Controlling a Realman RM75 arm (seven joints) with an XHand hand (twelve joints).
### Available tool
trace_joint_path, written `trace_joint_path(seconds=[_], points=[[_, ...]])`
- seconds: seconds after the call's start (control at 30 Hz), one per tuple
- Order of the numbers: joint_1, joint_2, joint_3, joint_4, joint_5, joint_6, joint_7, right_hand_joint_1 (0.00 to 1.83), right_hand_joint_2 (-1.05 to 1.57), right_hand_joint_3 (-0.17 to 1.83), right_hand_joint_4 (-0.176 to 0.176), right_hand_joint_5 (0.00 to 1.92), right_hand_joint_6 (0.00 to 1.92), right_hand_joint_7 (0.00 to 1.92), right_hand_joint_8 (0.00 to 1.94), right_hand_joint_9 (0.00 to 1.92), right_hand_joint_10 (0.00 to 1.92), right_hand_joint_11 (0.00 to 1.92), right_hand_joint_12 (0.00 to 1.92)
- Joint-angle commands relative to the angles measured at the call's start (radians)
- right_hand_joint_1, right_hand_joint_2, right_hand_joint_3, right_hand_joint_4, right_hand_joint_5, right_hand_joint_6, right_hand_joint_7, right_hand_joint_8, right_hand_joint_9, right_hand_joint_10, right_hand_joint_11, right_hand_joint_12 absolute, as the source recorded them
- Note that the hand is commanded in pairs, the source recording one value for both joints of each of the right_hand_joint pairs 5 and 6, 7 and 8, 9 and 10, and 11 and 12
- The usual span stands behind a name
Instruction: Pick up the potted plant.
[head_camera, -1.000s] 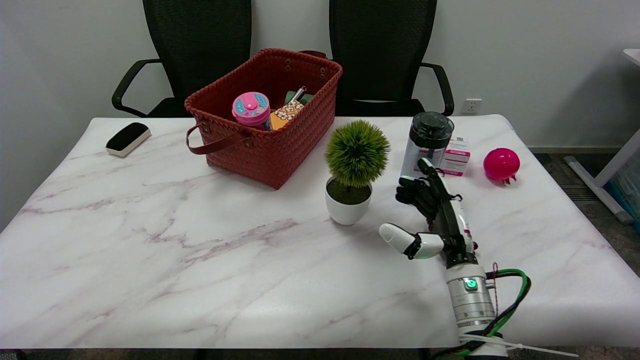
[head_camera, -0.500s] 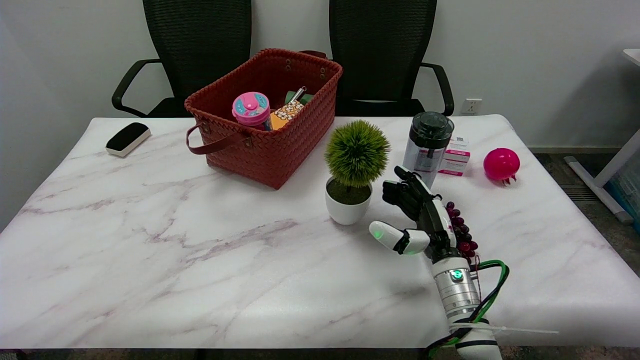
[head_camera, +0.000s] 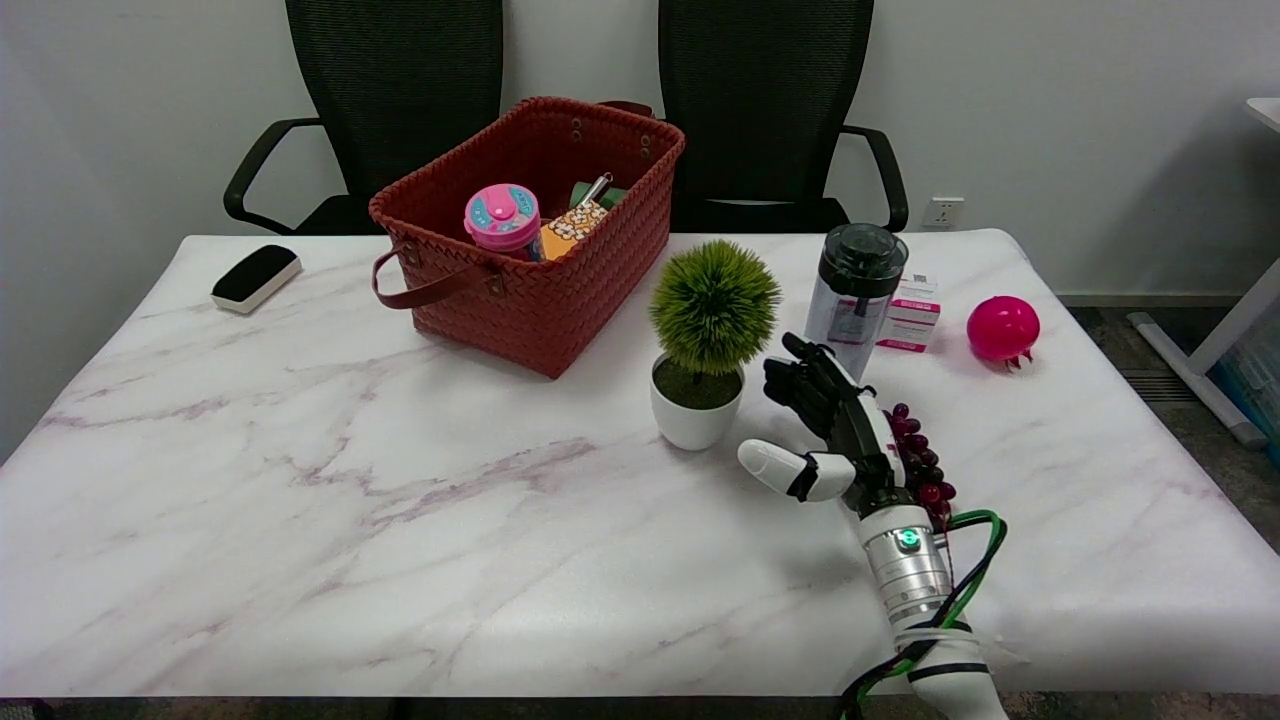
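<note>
The potted plant (head_camera: 700, 340), a round green tuft in a small white pot, stands upright near the middle of the marble table (head_camera: 300, 520). My right hand (head_camera: 825, 430) hovers just to the right of the pot, apart from it. Its fingers are spread toward the pot and its thumb reaches out low and to the left. Nothing is in the hand.
A red woven basket (head_camera: 600, 260) holding a pink cup and snacks stands behind the plant to the left. A dark-lidded jar (head_camera: 853, 285), a pink box (head_camera: 910, 315) and a pink ball (head_camera: 1002, 328) sit at the right. Dark grapes (head_camera: 918, 460) lie behind my hand. A black eraser (head_camera: 256, 277) lies far left.
My right hand has moved left toward the pot, uncovering the grapes behind it. The plant has not moved.
</note>
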Motion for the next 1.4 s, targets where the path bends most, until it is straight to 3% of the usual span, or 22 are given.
trace_joint_path(seconds=[0.03,1.4], points=[[0.042,0.005,0.006,-0.028,-0.010,-0.068,0.029,1.05,-0.09,0.74,0.000,0.30,0.30,0.48,0.48,0.42,0.42,0.43,0.43],[0.227,-0.063,-0.008,-0.185,-0.160,-0.200,0.146,1.07,-0.11,0.67,0.000,0.38,0.38,0.47,0.47,0.43,0.43,0.39,0.39]])
